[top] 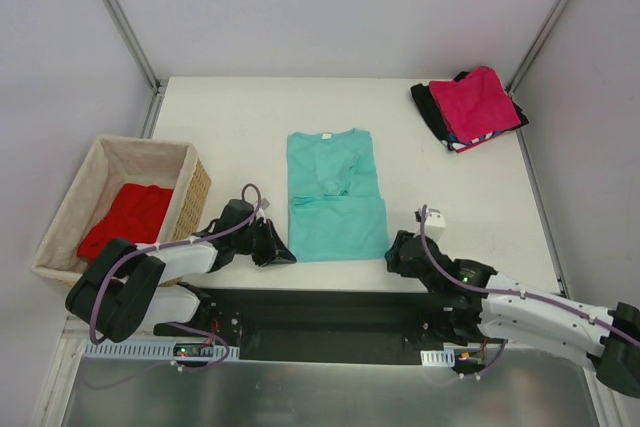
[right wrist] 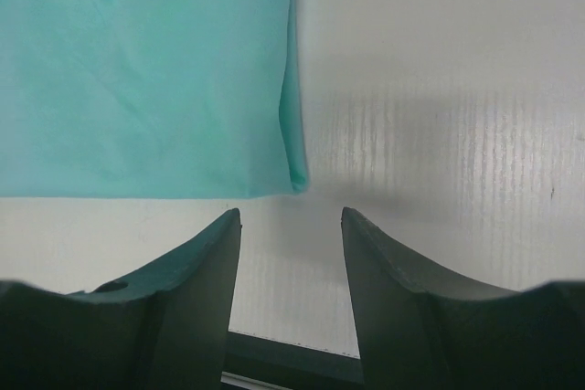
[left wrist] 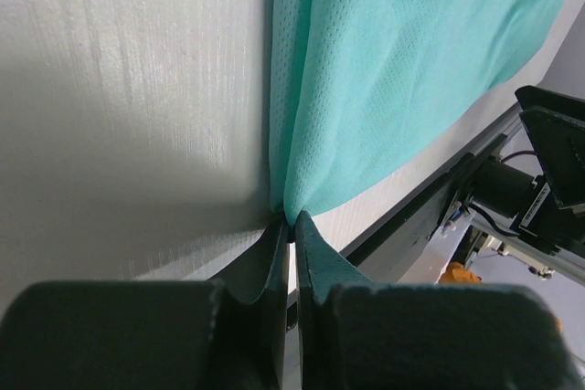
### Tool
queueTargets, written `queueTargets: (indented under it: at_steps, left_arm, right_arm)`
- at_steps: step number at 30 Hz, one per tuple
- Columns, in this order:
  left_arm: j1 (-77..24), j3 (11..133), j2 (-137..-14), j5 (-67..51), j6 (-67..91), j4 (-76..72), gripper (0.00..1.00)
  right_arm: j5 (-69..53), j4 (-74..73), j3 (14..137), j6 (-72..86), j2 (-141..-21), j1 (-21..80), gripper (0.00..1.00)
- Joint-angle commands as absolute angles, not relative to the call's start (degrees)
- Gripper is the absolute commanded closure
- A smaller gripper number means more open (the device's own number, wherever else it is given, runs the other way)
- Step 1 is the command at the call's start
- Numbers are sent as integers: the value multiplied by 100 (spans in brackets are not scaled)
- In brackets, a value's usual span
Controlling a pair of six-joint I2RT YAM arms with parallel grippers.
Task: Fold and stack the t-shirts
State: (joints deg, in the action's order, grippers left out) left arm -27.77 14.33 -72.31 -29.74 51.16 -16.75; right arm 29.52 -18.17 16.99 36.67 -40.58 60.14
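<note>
- Lying flat in the middle of the bench (top: pixel 230 127), the teal shirt (top: pixel 335 197) is seen with its sleeves tucked in, so a long shape is made.
- Its long way is pointed from the near edge of the bench to the far edge. The neck is at the far end and the bottom hem is at the near end.
- The near left corner of the hem is pinched by the left claw (left wrist: pixel 291 224), and its two fingers are pressed together on the cloth.
- The near right corner is not held. The fingers of the right claw (right wrist: pixel 291 216) are spread apart, and nothing is between them.
- That corner is found just ahead of the right claw, in line with the gap between its fingers. It is close but not touched.
- Each near corner is matched with the arm on its own side, so the loose corner is nearer to the right arm.
- It is judged that the right claw needs to be moved a little forward and shut on that corner. Then both near corners could be lifted and carried toward the neck end, along the long way of the shirt.
- The pink shirt (top: pixel 480 102) is seen on top of a folded pile at the far right corner of the bench, well apart from both claws.
- The red shirt (top: pixel 128 217) is seen inside the basket (top: pixel 195 187) at the left.
</note>
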Motion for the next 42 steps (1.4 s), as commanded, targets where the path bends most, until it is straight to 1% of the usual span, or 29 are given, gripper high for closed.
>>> queueTargets:
  at_steps: [1,4,8,12,16,19,20,21,24,31,42]
  left_arm:
    - [-2795,1468,-7251,-2610,4825,-1336,99]
    - [-2795,1503,-7295,-2654,4834,-1380,99]
    - [-2795,1547,-7321,-2707,4852,-1406,99]
    - [-2795,1556,-7339,-2751,4852,-1406,99]
    - [-2795,1556,-7356,-2760,4843,-1433,98]
    - [-2795,1556,-7400,-2821,4860,-1485,98]
    - [-2795,1556,-7409,-2839,4860,-1494,98]
    - [-2795,1538,-7427,-2848,4860,-1512,98]
    - [-2795,1538,-7436,-2865,4852,-1529,98]
    - [-2795,1547,-7471,-2865,4860,-1547,98]
    - [-2795,1600,-7629,-2883,4869,-1600,98]
  right_arm:
    - [3032,-1415,1530,3814,-3508,6021,48]
    - [2875,-1109,1214,3736,-3095,5986,48]
    - [2313,-835,1072,3674,-3041,5583,47]
    - [1339,-589,1116,3639,-3286,5160,46]
    - [380,-545,1494,3516,-3770,4598,46]
    - [-358,-448,1643,3463,-3946,4054,45]
    - [-552,-448,1678,3419,-4103,3634,45]
    - [-945,-448,1740,3358,-4218,3430,45]
    - [-1352,-457,1802,3156,-4526,2884,45]
    - [-1924,-168,1574,3120,-4956,2356,45]
    - [-2013,316,1231,3208,-5309,2338,45]
